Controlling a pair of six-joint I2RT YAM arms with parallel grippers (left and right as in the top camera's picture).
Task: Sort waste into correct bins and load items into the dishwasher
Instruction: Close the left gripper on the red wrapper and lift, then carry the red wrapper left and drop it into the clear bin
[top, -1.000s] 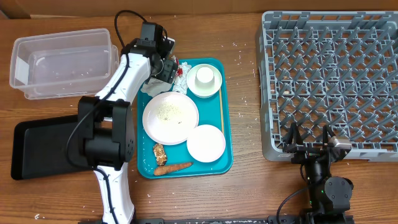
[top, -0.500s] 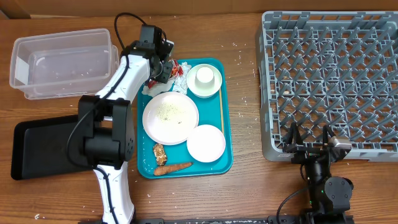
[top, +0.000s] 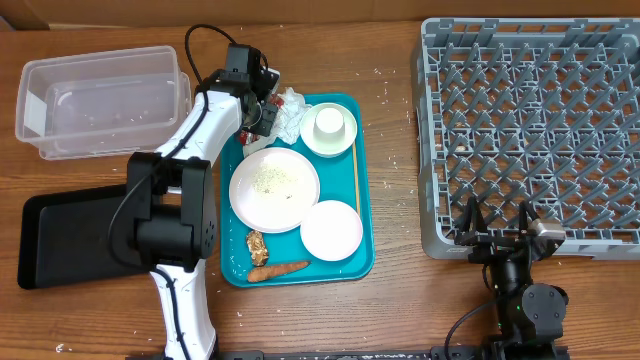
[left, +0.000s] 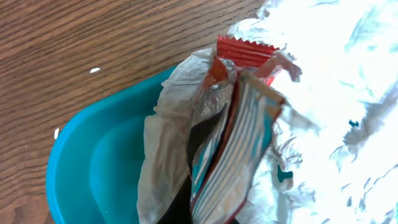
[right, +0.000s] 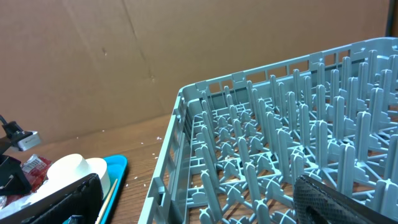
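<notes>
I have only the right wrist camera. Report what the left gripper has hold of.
Observer: The left gripper is shut on the red shiny wrapper, at the back left corner of the teal tray.
Operator: Tell me what is next to the wrapper.
Observer: The crumpled white tissue is right beside it, between the wrapper and the small white cup.
Operator: Give me the bins' places.
Observer: The clear tub stands to the left of the teal tray, toward the back. The black tray lies in front of the tub.
</notes>
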